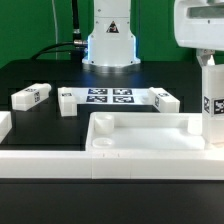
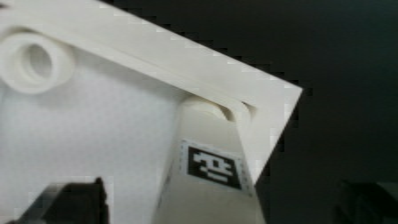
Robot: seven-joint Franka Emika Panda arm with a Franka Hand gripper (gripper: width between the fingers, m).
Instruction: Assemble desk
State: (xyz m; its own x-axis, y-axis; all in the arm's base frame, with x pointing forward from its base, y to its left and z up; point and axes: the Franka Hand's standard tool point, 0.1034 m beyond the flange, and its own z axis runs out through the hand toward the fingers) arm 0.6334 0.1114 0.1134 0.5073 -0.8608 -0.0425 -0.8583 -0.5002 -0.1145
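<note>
Gripper (image 2: 217, 208) jaws spread wide, holding nothing, clear of upright desk leg (image 2: 215, 150) standing in desk top (image 2: 107, 140) corner socket

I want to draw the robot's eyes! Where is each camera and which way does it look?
Exterior view: off the arm, across the table from the robot's base, facing it; shows that base and the gripper.
Wrist view: on the wrist, looking down at a corner of the desk top; only the dark fingertips show.
Both see the upright leg in that corner.
</note>
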